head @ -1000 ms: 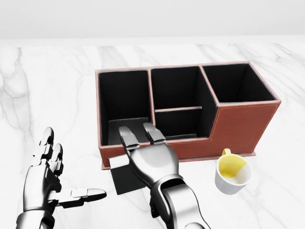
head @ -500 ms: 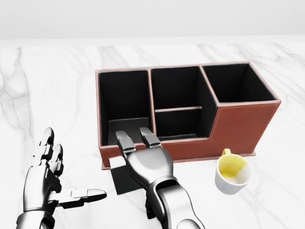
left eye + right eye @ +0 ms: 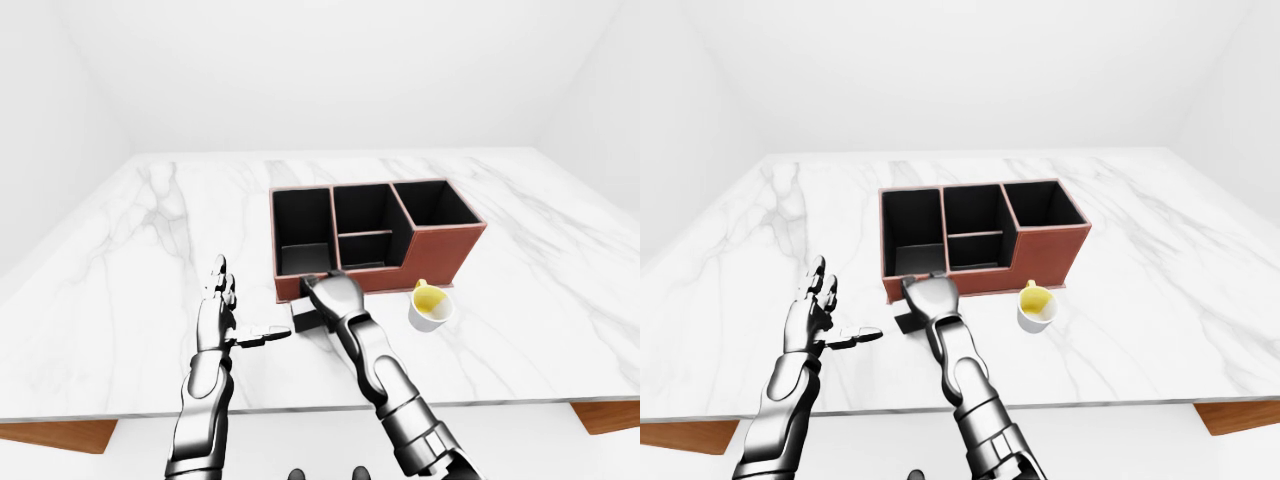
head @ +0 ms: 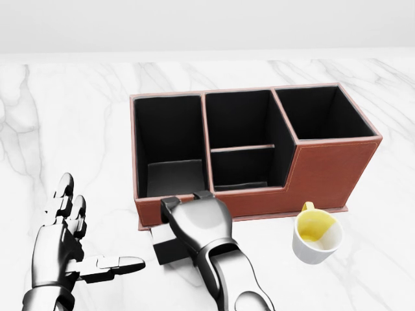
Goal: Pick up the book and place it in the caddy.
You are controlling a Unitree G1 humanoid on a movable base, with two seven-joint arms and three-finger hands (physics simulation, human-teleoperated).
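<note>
While the marble table (image 4: 78, 116) carries everything, the brown caddy (image 4: 324, 172) holds no book yet, so lift and placement seemingly remain. Just below its left compartment stands the black book (image 4: 167, 247), upright but tilted on the table; how its long axis runs I cannot tell. The right robot hand (image 4: 194, 220) curls over it, fingers bent down; a firm grip is unclear. The left robot hand (image 4: 61, 249) hangs spread, empty.
</note>
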